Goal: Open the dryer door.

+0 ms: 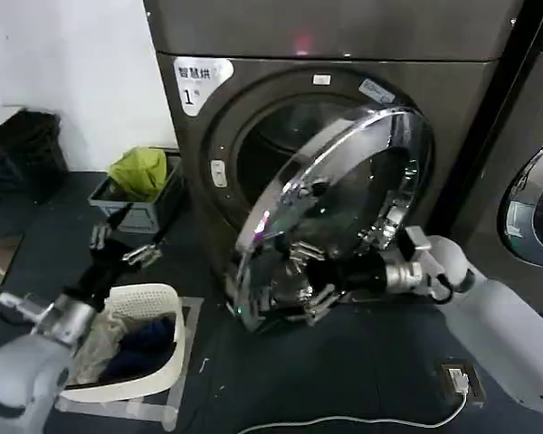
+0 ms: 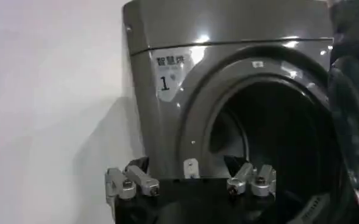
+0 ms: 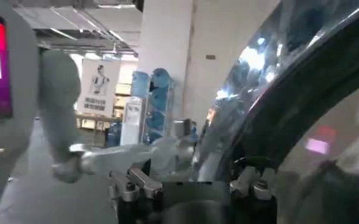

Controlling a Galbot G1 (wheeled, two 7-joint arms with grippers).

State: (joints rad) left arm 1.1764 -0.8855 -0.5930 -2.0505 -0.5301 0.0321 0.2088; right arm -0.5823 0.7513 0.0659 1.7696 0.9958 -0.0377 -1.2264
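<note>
Large round chrome-rimmed glass dryer door [image 1: 339, 212] swung out before the grey front-loading dryer [image 1: 253, 99]. Right gripper [image 1: 309, 278] in front of the door's lower part. Left gripper [image 1: 122, 246] over the white perforated laundry basket [image 1: 158, 303], left of the dryer. Grey plastic crate [image 1: 145, 215] behind the basket.

You can read a "1" on the white sticker [image 1: 199, 80] at the dryer's [image 1: 452, 99] upper front corner. The Chinese characters above it read 智慧烘.
</note>
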